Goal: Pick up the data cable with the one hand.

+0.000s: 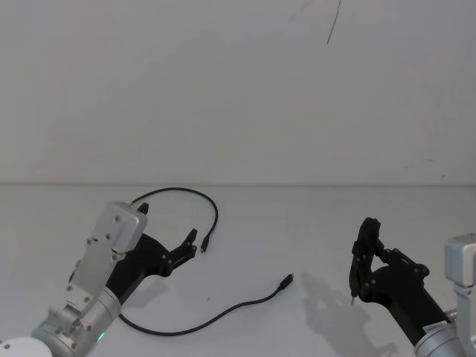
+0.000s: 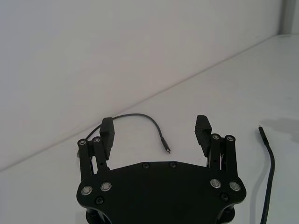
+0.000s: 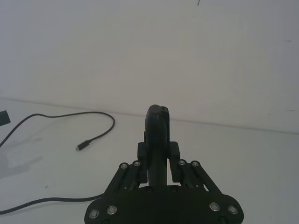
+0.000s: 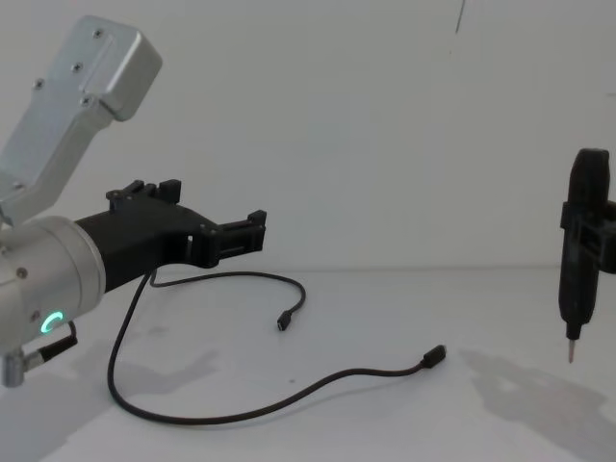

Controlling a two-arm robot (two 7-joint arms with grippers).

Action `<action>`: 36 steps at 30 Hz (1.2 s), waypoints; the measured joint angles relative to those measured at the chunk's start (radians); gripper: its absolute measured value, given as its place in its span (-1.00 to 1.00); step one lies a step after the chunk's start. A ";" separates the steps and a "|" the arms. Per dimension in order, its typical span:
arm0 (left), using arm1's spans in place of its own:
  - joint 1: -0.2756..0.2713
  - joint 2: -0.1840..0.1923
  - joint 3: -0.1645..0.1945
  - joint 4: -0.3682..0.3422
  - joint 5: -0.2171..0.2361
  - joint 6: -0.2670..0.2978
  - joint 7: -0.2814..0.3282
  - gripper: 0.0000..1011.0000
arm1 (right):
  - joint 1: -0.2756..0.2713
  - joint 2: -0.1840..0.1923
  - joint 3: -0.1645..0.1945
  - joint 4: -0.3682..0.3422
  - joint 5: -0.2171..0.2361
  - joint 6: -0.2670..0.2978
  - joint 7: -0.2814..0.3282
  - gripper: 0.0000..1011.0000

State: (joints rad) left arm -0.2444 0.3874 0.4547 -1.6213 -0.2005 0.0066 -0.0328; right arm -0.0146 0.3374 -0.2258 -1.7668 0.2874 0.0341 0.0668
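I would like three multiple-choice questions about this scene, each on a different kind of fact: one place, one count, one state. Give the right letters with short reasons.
1. Where does the long thin black data cable lie?
A. loose on the white table
B. coiled in a box
C. hanging from a hook

2. How many of its small black connector plugs show in the head view?
A. none
B. one
C. two

3. In what state is the black two-finger left gripper above the table?
A. open, holding nothing
B. shut on the cable
C. shut on a plug

Answers:
1 A: the cable rests in curves on the table.
2 C: one plug lies near the left gripper and the other nearer the table's middle.
3 A: its fingers stand apart with nothing between them.

The right gripper, at the right, is shut on a black stick-shaped tool with a pale tip.
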 joint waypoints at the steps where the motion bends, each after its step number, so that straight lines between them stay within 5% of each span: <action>1: -0.002 0.002 0.001 0.001 0.000 -0.002 -0.005 0.98 | 0.000 0.000 0.000 0.000 0.000 0.000 0.000 -0.47; 12: -0.044 0.034 0.016 0.033 -0.010 -0.036 -0.118 0.98 | 0.000 0.000 0.000 0.000 0.000 0.000 0.000 -0.47; 36: -0.159 0.119 0.085 0.140 -0.062 -0.130 -0.507 0.98 | 0.000 0.000 0.000 0.000 0.000 0.000 0.000 -0.47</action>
State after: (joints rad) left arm -0.4030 0.5063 0.5394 -1.4810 -0.2620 -0.1232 -0.5396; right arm -0.0146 0.3374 -0.2258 -1.7667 0.2874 0.0339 0.0668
